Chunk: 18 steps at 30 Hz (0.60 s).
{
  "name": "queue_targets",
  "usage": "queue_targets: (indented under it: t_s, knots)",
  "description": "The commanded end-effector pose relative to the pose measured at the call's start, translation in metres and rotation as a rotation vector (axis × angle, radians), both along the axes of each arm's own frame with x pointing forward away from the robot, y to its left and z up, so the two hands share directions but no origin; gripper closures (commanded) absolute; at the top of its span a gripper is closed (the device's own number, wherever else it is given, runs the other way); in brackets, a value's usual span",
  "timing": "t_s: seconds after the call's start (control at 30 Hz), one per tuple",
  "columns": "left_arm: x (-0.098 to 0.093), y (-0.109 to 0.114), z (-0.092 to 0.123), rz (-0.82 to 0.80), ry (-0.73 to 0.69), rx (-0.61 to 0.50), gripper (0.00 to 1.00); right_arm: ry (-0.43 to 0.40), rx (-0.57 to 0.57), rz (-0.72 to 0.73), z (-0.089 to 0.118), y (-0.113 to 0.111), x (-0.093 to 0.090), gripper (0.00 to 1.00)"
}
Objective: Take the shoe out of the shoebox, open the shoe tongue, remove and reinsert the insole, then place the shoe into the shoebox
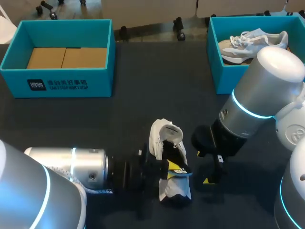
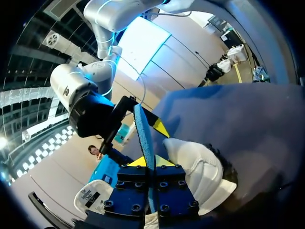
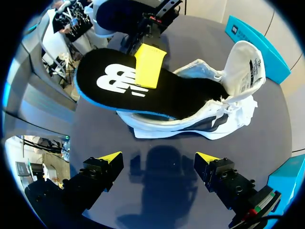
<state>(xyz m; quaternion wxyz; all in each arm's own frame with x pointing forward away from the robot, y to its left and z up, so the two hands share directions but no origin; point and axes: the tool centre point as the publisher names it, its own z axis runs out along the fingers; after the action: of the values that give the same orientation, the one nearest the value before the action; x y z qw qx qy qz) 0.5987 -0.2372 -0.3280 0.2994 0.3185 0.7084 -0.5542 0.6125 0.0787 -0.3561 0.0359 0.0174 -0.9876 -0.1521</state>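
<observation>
L end effector (image 2: pixel 150 162) pinches insole (image 3: pixel 95 78); R end effector (image 3: pixel 158 157) hovers spread.

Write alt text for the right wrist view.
A black insole with a blue edge sticks partway out of a white shoe on the dark table, pinched by the left gripper. Nearer the camera, the right gripper hovers above the table, its jaws open with nothing between them. A teal shoebox stands beyond the shoe.
</observation>
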Motion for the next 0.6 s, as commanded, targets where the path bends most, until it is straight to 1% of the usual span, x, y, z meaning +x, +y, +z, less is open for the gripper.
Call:
queue_targets:
  t_s: [0.03, 0.27, 0.6]
  knots:
    - [0.003, -0.003, -0.009, 0.01, -0.023, -0.004, 1.0, -0.001, 0.001, 0.0, -0.001, 0.0, 0.0, 0.0]
    - [0.013, -0.004, -0.014, 0.044, -0.05, 0.019, 1.0, -0.001, 0.001, 0.0, -0.001, 0.0, 0.0, 0.0]
    - [0.019, -0.003, -0.013, 0.073, -0.048, 0.027, 1.0, -0.001, 0.001, 0.0, -0.001, 0.0, 0.0, 0.0]
